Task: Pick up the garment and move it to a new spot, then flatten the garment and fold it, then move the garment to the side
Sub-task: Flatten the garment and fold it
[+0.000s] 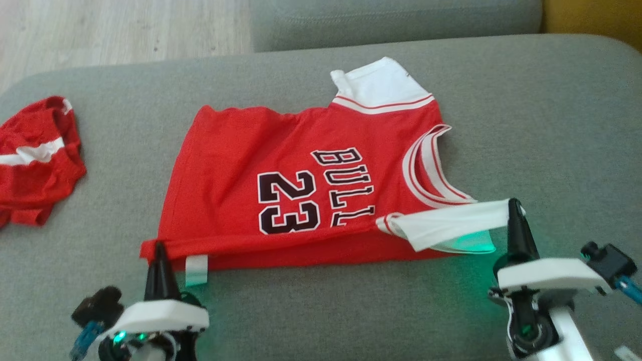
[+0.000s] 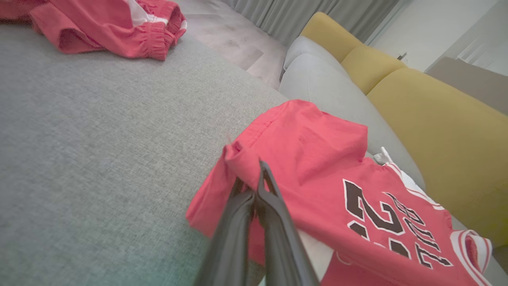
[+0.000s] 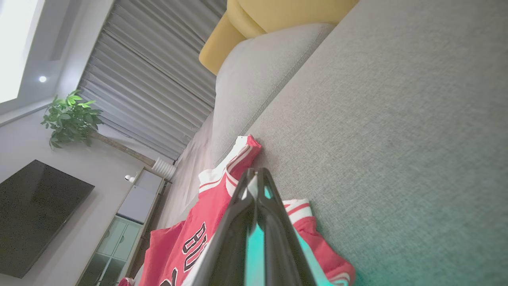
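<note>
**Both grippers pinched on the jersey's near edge**

Your left gripper [image 1: 159,249] is closed tight on the red hem corner of the jersey [image 1: 281,190], lower left in the head view. The left wrist view shows the fingers [image 2: 272,194] pressed together with a fold of red cloth caught at the tips. Your right gripper [image 1: 515,204] is clamped on the near white sleeve [image 1: 451,224], lower right, and the sleeve is drawn out toward it. In the right wrist view, white fabric sits sandwiched between the closed fingers [image 3: 274,210].

The jersey lies mid-seat on the grey sofa seat [image 1: 541,125], print side up. The "BULLS 23" print reads sideways, with the collar to your right and the hem to your left. Its near long edge runs between your two grippers and is doubled over, with a red strip showing below the fold line. The far sleeve [image 1: 376,82] lies flat on the seat. A white label [image 1: 196,269] hangs at the hem just beside the left gripper.

Red shorts [image 1: 35,160] lie crumpled at the seat's far left, well apart from the jersey. Yellow cushions [image 2: 436,119] sit beyond the seat, and wood floor [image 1: 100,30] shows upper left.
</note>
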You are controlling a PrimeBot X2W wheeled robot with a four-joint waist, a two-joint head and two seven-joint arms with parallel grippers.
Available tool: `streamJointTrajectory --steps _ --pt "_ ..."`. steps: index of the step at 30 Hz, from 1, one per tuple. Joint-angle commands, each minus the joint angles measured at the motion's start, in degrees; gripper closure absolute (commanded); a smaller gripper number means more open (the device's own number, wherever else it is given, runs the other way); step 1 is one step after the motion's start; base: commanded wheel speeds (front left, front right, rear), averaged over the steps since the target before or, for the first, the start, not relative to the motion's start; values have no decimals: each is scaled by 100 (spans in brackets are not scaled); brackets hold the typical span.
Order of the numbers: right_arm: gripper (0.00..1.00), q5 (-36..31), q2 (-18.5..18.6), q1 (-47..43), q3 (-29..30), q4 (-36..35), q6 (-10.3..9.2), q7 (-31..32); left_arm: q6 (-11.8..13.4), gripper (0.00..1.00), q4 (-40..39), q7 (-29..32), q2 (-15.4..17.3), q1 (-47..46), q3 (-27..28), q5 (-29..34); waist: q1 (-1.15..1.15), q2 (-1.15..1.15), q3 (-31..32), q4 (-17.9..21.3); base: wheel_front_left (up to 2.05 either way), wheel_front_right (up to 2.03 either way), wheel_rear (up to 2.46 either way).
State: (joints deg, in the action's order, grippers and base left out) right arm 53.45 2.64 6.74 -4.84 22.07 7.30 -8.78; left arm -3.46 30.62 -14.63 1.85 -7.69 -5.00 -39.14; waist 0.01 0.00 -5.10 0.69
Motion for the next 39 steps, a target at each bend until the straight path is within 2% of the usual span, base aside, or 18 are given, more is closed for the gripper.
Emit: streamJointTrajectory --steps 1,6,7,10,12,13,14,15,18,24,29,33,39 --pt "100 27 30 254 -106 -82 19 14 49 100 -71 -37 103 -241 105 68 -1 0 -78 -47 0 0 0" --pt "100 -72 26 830 -232 378 19 -4 159 99 208 -37 103 -706 -56 107 -1 0 -287 -101 0 0 0" --pt "100 -93 25 934 -275 485 19 -27 173 90 249 -37 103 -794 -74 97 -1 0 -322 -107 0 0 0" --pt "100 -87 25 1214 -415 811 19 -131 220 83 358 -37 103 -987 -112 72 -1 0 -381 -115 0 0 0" --pt "100 -42 25 1389 -512 1030 19 -226 244 62 413 -37 103 -1083 -127 33 -1 0 -410 -117 0 0 0" --pt "90 -16 25 1474 -556 1127 19 -280 253 30 408 -37 103 -1124 -111 20 -1 0 -425 -119 0 0 0" --pt "52 -10 25 1554 -579 1207 19 -360 277 0 400 -37 103 -1153 -90 27 -1 0 -437 -123 0 0 0" --pt "0 -32 24 1627 -577 1275 19 -444 308 0 358 -37 103 -1175 -47 63 -1 0 -447 -128 0 0 0" --pt "0 -424 24 1777 -478 1343 19 -600 447 0 84 -37 103 -1128 166 451 -1 0 -452 -141 0 0 0" --pt "0 -2248 24 1325 225 674 19 -619 667 0 -418 -37 103 -528 398 1644 -1 0 -370 -127 0 0 0" --pt "0 -3486 24 674 282 268 19 -620 741 0 -649 -37 103 1 401 2437 -1 0 -189 -127 0 0 0" --pt "0 -4179 24 302 184 263 19 -621 758 0 -743 -37 103 351 334 2850 -1 0 3 -107 0 0 0" --pt "0 -4549 24 -62 160 404 19 -621 754 0 -764 -37 103 803 305 3268 -1 0 336 -44 0 0 0"
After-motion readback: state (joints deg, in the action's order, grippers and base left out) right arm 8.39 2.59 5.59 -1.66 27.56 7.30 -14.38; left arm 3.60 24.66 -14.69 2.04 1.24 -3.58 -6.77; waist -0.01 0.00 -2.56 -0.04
